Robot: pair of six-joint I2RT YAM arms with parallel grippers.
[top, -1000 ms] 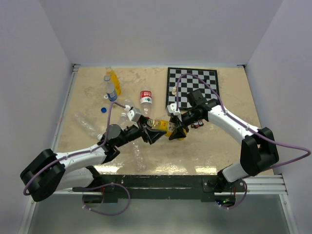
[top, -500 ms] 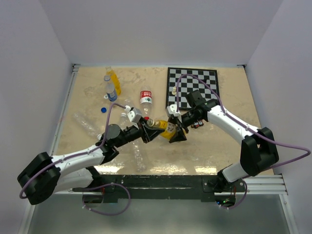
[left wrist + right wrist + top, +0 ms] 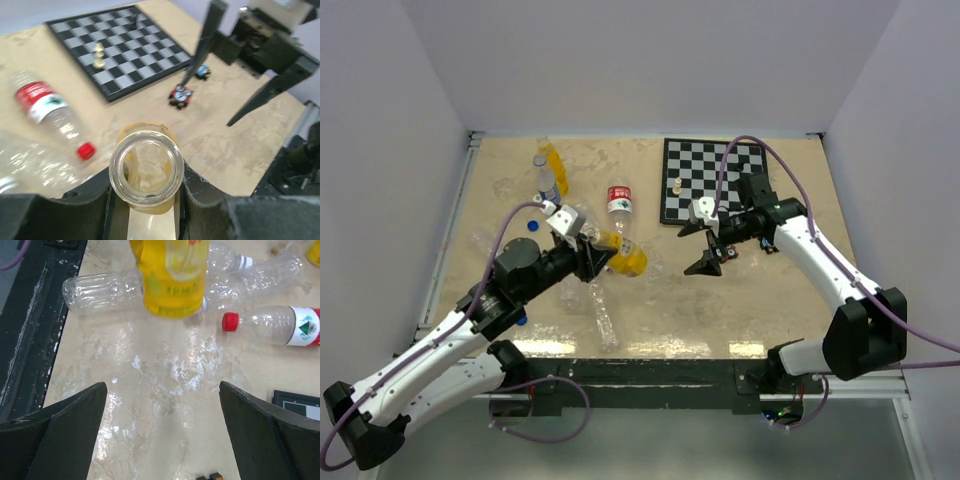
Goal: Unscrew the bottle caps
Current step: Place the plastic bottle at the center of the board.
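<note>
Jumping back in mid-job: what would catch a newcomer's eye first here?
The yellow bottle, capless with its mouth open, is clamped in the left tool at the centre of the overhead view. Next comes the right tool, jaws spread wide and empty, apart from it near the chessboard. A clear red-capped bottle lies behind them.

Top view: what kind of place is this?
Probably a lab robot test cell: white walls boxing in a tabletop, two arms bolted to a rail, and staged props: a chessboard and loose plastic bottles.
</note>
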